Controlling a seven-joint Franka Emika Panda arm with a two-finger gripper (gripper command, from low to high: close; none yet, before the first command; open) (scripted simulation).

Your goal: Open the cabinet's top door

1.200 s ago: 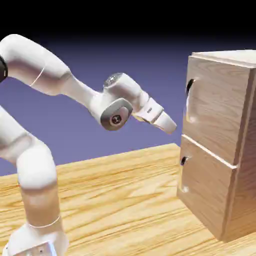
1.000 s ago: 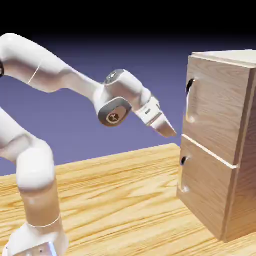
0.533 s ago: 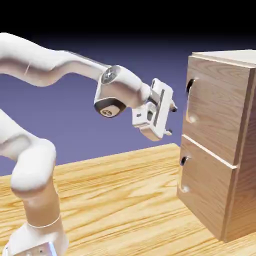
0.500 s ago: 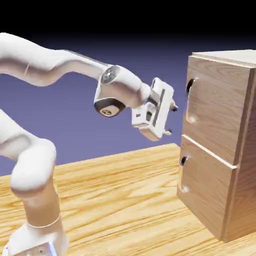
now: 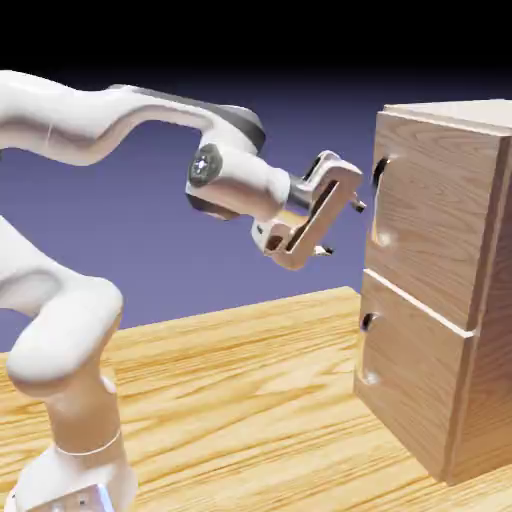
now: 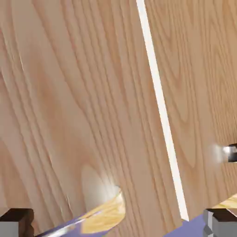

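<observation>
**Open gripper level with top door, short of the handle**

Ext. view: white arm comes in from the left, wrist bent, gripper pointing right toward the cabinet. Jaws spread wide, nothing between them; the two dark fingertips stand one above the other, a clear gap between. Gripper sits at about the height of the top door, near its left edge but apart from it, w/ backdrop showing between tips and wood.

Cabinet stands on the wood-grain table at the view's right, upright, both doors shut and flush. Top door takes the upper, taller part of the front; its handle is a pale vertical bar near the door's left edge, dark mount at the upper end. Bottom door sits below a pale seam, w/ a shorter handle on the same side.

Hand view: filled almost wholly w/ wood grain, close up. A pale seam runs slantwise down the frame, splitting two panels. Pale curved shape low centre is prob. part of a handle, but too close and blurred to be sure. Small bright fitting at the right edge. Grey fingertip in the bottom left corner, another in the bottom right, far apart, nothing held.
</observation>
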